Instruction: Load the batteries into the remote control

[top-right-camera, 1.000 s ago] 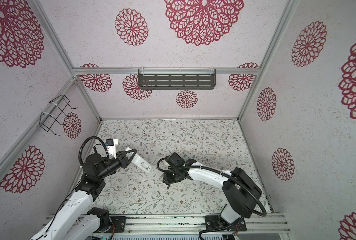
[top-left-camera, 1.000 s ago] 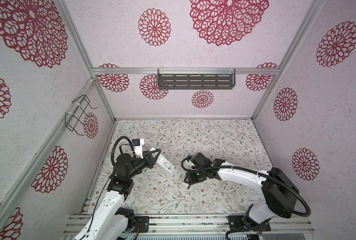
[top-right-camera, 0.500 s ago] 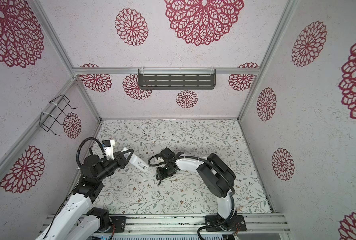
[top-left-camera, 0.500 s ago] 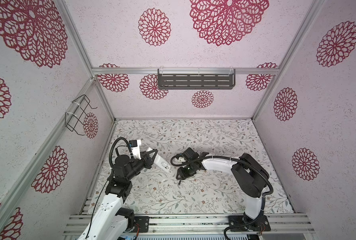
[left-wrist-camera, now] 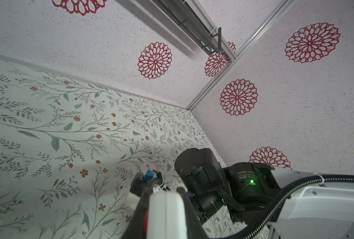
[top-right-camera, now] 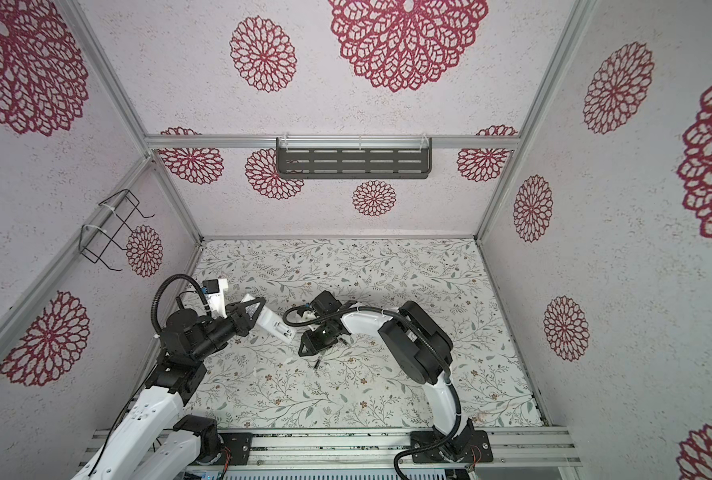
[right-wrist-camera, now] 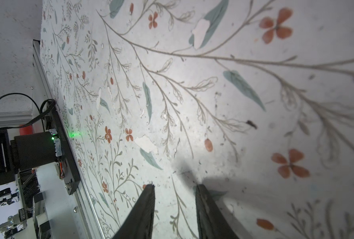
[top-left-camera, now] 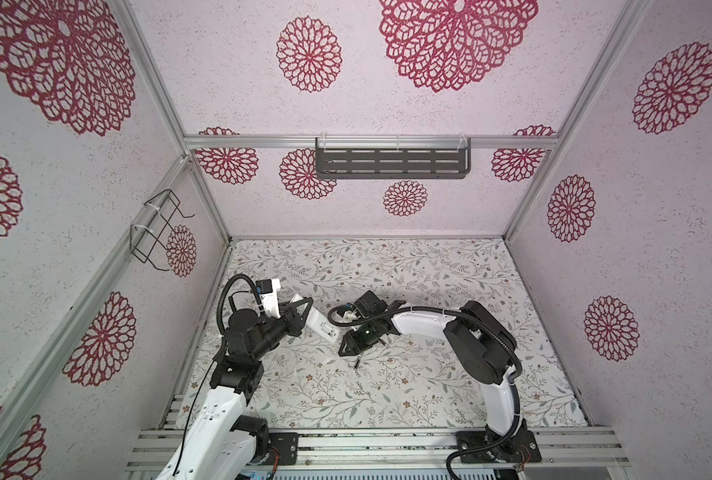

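Note:
The white remote control (top-left-camera: 325, 328) (top-right-camera: 279, 326) hangs tilted above the floral floor, with my left gripper (top-left-camera: 304, 311) shut near its upper, back end. In the left wrist view the remote control (left-wrist-camera: 165, 215) fills the space between the dark fingers (left-wrist-camera: 139, 209). My right gripper (top-left-camera: 341, 353) sits low, just right of the remote's free end. Its fingers (right-wrist-camera: 147, 207) stand apart over bare floor, with nothing between them. No battery is plain to see.
The right arm's elbow (top-left-camera: 479, 345) stands high over the floor's right middle. A dark slotted shelf (top-left-camera: 391, 163) hangs on the back wall and a wire basket (top-left-camera: 158, 228) on the left wall. Aluminium rails (top-left-camera: 387, 449) run along the front edge.
My right gripper has swung left, close to the remote's free end, with its elbow folding up, and its jaws have narrowed a little. The left gripper shifted slightly back and left with the remote.

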Motion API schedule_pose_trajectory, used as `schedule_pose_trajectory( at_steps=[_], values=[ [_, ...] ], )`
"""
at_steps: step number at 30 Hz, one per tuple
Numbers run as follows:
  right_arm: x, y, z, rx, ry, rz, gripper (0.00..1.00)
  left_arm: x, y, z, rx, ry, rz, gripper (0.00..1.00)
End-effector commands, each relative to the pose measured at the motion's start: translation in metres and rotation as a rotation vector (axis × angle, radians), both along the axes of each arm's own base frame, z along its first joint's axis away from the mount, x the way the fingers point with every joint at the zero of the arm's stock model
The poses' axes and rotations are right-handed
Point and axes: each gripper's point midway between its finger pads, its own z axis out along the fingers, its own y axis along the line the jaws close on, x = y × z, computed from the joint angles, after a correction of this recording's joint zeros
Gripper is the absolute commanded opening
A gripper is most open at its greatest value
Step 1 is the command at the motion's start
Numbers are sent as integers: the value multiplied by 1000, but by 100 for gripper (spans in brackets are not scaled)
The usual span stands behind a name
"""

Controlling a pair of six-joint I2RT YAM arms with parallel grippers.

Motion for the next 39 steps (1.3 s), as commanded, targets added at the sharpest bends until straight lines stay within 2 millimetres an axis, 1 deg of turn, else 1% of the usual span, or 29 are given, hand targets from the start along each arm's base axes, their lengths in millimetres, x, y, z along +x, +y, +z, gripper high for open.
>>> schedule_pose_trajectory(
  at_steps=[1, 5, 8, 11, 16, 20, 23, 26, 27, 29, 31, 35, 39],
  values=[
    [-17, -28, -25, -120, 34, 14, 37, 0, 1, 24, -6, -77, -2, 0],
    [-32, -48, -29, -155, 55, 12, 37, 2, 0, 23, -7, -69, -7, 0],
    [-43, -62, -27, -178, 59, 17, 37, 2, 0, 22, -8, -67, -8, 0],
    [-49, -77, -27, -215, 52, 16, 37, 2, 0, 21, -10, -67, -8, 0],
    [-53, -94, -24, -255, 31, 4, 39, 2, -1, 21, -14, -65, -15, 0],
    [-59, -102, -19, -242, 3, 23, 46, 2, -1, 21, -14, -66, -15, 0],
    [-69, -105, -9, -210, -52, 93, 53, 3, -2, 20, -14, -64, -16, 0],
    [-74, -115, -6, -244, -101, 151, 59, 4, -3, 19, -20, -60, -24, 0],
    [-73, -120, -7, -264, -120, 159, 60, 4, -4, 19, -19, -59, -26, 0],
    [-76, -123, -6, -272, -150, 186, 62, 4, -4, 19, -20, -58, -26, 0],
    [-81, -121, -2, -274, -207, 228, 64, 3, -4, 19, -22, -57, -27, 0],
    [-86, -118, 9, -276, -357, 270, 67, 3, -4, 20, -23, -60, -27, 0],
    [-98, -124, 20, -269, -433, 315, 69, 3, -4, 19, -24, -57, -31, 0]
  ],
)
